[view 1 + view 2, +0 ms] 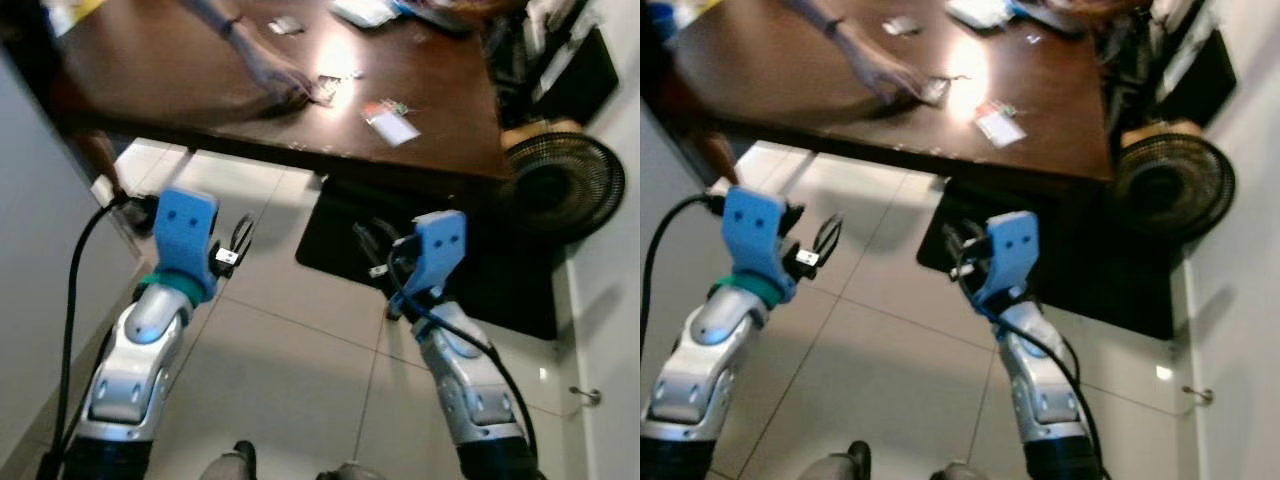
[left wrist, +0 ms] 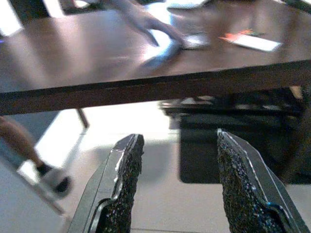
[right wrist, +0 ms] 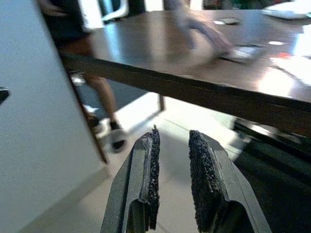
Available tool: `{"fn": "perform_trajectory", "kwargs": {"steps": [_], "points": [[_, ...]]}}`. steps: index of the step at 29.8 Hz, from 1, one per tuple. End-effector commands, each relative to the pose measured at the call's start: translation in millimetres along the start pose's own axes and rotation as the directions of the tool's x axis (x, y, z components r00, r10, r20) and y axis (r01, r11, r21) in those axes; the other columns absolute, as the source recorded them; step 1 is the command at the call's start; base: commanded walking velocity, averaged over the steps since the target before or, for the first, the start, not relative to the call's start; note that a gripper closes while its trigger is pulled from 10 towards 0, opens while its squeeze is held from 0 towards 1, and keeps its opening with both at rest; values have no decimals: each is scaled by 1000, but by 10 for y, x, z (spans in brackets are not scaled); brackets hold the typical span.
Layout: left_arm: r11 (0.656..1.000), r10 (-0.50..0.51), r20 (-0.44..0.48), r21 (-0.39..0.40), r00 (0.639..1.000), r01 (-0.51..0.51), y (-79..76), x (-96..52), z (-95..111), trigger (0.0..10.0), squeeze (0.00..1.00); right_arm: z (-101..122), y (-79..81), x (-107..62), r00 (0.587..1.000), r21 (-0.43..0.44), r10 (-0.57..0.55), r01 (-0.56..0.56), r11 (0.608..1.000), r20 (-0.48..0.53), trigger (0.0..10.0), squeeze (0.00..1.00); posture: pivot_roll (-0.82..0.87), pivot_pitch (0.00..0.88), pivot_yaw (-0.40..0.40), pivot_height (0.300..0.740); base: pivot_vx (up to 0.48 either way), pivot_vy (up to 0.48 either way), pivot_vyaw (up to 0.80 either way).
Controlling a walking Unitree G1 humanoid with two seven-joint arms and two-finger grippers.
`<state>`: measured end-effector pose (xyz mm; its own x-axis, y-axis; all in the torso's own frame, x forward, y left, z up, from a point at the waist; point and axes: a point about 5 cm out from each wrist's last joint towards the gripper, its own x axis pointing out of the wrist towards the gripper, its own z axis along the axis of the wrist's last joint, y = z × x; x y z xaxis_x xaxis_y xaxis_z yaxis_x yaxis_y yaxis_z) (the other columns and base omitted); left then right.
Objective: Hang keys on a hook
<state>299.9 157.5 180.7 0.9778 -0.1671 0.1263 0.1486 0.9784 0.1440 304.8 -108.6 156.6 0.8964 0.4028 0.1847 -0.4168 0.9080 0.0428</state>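
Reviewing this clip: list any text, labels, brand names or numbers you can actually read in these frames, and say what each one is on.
No text is legible in any view.
White card with a red-and-green end on the dark wooden table: any print is too blurred to read.
Small dark item near the far edge: no readable marking.
Item under the person's hand: blurred, nothing readable.
Left gripper and right gripper: no readable labels.

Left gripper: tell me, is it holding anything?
No, the left gripper is open with only bare floor showing between its fingers, short of the table.
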Motion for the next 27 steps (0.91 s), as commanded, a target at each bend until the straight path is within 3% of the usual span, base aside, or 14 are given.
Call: {"fn": "perform_trajectory", "kwargs": {"steps": [1, 6, 23, 27], "points": [[1000, 1, -20, -3, 1000, -1, -11, -15, -48, 10000, 0, -33, 18, -1, 1000, 0, 8, -8, 1000, -14, 10000, 0, 4, 89, 45, 740, 0, 0, 438], [1000, -6, -7, 3, 1000, 6, -19, -12, -40, 10000, 0, -30, 0, -3, 1000, 12, 0, 0, 1000, -4, 10000, 0, 3, 84, 47, 740, 216, 0, 0], [1000, -22, 4, 4, 1000, 22, -56, 2, -28, 10000, 0, -48, -19, -7, 1000, 23, -15, 15, 1000, -1, 10000, 0, 1, 86, 51, 740, 442, 0, 0], [1000, -28, 3, 1, 1000, 28, -75, 2, -31, 10000, 0, -59, -37, -19, 1000, 37, -20, 20, 999, -10, 10000, 0, 0, 88, 51, 740, 446, 0, -753]]}}
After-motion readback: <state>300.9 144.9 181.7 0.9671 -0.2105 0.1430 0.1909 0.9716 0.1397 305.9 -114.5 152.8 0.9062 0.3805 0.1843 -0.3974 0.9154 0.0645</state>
